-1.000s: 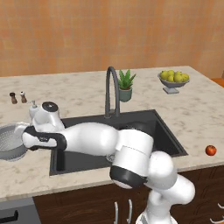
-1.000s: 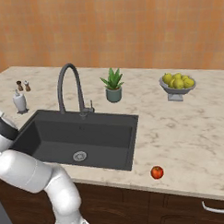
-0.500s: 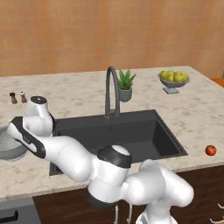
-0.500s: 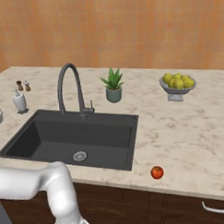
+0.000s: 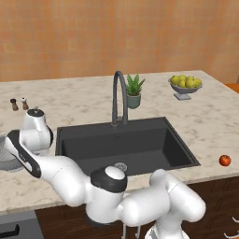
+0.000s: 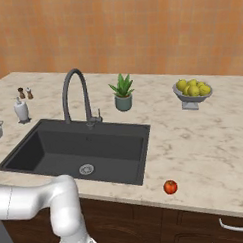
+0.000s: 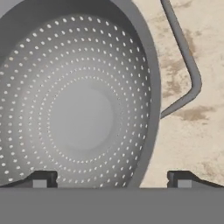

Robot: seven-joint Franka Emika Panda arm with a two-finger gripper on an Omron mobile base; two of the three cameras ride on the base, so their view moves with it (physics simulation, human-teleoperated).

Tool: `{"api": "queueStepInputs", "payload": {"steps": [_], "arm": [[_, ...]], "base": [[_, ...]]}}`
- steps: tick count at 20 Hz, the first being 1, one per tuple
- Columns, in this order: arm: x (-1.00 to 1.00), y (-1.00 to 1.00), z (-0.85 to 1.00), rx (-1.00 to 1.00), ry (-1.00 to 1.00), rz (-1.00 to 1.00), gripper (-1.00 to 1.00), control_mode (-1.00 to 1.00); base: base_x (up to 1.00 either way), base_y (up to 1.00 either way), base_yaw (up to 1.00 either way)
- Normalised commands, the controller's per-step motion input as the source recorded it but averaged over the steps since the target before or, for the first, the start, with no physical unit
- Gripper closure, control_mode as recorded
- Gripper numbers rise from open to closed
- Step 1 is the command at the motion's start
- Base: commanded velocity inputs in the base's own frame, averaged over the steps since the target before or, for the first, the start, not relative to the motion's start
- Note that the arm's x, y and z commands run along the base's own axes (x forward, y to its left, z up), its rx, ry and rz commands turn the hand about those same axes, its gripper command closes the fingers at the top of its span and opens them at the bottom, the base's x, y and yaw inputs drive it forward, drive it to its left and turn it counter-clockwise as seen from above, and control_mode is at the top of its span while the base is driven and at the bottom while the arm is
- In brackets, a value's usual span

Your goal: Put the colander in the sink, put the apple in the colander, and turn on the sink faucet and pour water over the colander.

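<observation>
The colander (image 7: 83, 109) takes up most of the hand view, a perforated silver-grey bowl with one wire side handle (image 7: 189, 65) lying over the marble counter. My gripper (image 7: 111, 179) is open just above its rim (image 7: 151, 100), one fingertip (image 7: 41, 179) inside the bowl and the other (image 7: 181, 179) outside it. In the left base view the colander (image 5: 6, 162) sits at the far left of the counter, mostly hidden behind my arm. The apple (image 5: 225, 160) (image 6: 170, 187) lies on the counter right of the sink (image 5: 140, 144) (image 6: 69, 146). The sink faucet (image 5: 119, 93) (image 6: 74, 90) stands behind the basin.
A potted plant (image 5: 134, 91) (image 6: 123, 93) and a footed bowl of yellow-green fruit (image 5: 185, 84) (image 6: 193, 90) stand behind and right of the sink. A white soap dispenser (image 6: 21, 110) and two small shakers (image 5: 18, 103) are at the back left.
My arm has swung further left and down over the colander, with the elbow now low in front of the sink. The gripper has stayed open.
</observation>
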Motion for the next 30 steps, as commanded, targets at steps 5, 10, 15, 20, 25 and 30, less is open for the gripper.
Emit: {"api": "queueStepInputs", "payload": {"steps": [5,10,15,20,25,30], "arm": [[0.09,0.06,-0.12,0.00,0.02,0.00,1.00,-1.00],[-0.22,0.00,0.00,0.00,0.00,0.00,1.00,-1.00],[-0.90,-0.34,0.05,0.00,-0.05,-0.06,1.00,-1.00],[-0.94,-0.92,0.39,0.01,-0.13,-0.25,1.00,-1.00],[-0.99,-1.00,0.60,0.03,-0.13,-0.27,1.00,-1.00],[-1.00,-1.00,0.43,0.01,-0.15,-0.22,1.00,-1.00]], "base": [[0.00,0.00,0.00],[0.00,0.00,0.00],[0.00,0.00,0.00],[0.00,0.00,0.00],[0.00,0.00,0.00],[0.00,0.00,0.00]]}}
